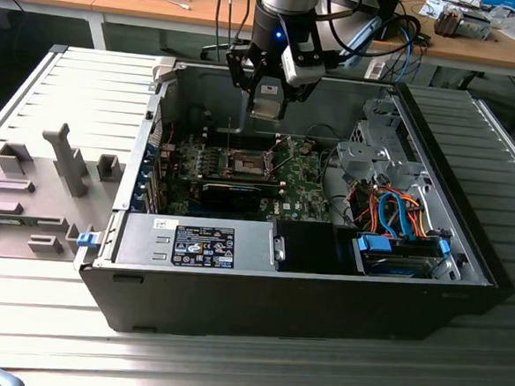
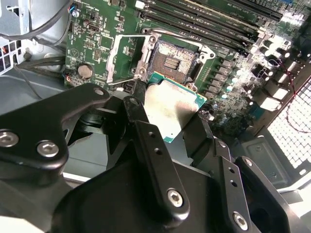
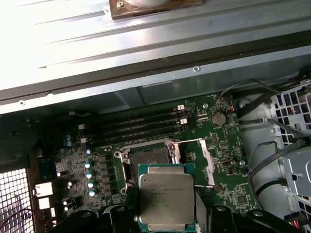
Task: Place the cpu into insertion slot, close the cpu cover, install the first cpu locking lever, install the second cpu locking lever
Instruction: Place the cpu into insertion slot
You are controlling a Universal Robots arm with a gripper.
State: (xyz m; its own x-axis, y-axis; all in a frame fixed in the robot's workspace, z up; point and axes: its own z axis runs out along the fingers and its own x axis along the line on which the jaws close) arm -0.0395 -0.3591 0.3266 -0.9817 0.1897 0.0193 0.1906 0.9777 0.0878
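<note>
My gripper (image 1: pixel 269 95) hangs inside the open computer case, shut on the cpu (image 1: pixel 268 104), a flat square chip with a dull silver top. In both wrist views the cpu (image 2: pixel 172 106) (image 3: pixel 166 196) sits between my black fingers (image 2: pixel 141 109), held by two opposite edges a little above the green motherboard (image 3: pixel 228 160). The insertion slot (image 2: pixel 170 58) (image 3: pixel 148 159) lies bare just beyond the chip, its dark contact field showing. The cpu cover (image 2: pixel 112 60) (image 3: pixel 203 160) stands flipped open beside the slot. In the exterior view the slot (image 1: pixel 249 164) is below my gripper.
Long memory slots (image 3: pixel 141 127) run beside the socket. A long black card (image 1: pixel 233 191) lies across the board. A drive cage (image 1: pixel 371 152) and orange and blue cables (image 1: pixel 397 216) fill the exterior view's right. A grey fixture tray (image 1: pixel 37 186) lies outside the case.
</note>
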